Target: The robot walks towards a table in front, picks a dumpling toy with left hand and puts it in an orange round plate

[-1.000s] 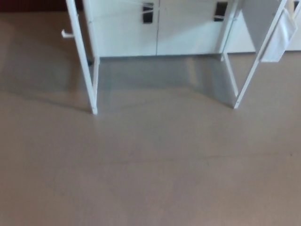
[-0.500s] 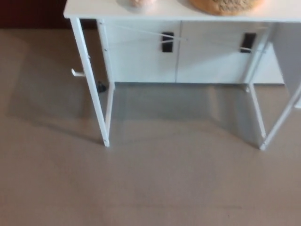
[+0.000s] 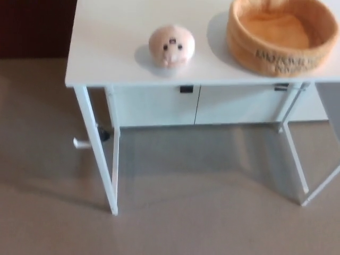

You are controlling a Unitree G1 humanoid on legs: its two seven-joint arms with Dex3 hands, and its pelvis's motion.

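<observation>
A pale pink dumpling toy with a small dark face sits on the white table, left of centre. To its right stands an orange round plate with a high rim and dark lettering on its side; nothing lies in it. Toy and plate are apart by a short gap. Neither of my hands shows in the head view.
The table's thin white legs reach down to a beige floor. Behind them runs a white cabinet with dark handles. A dark wall lies at the upper left. A small white object pokes out by the left leg.
The whole picture has shifted downward as the camera tilted up or moved: the tabletop, the toy and the plate have come further into view.
</observation>
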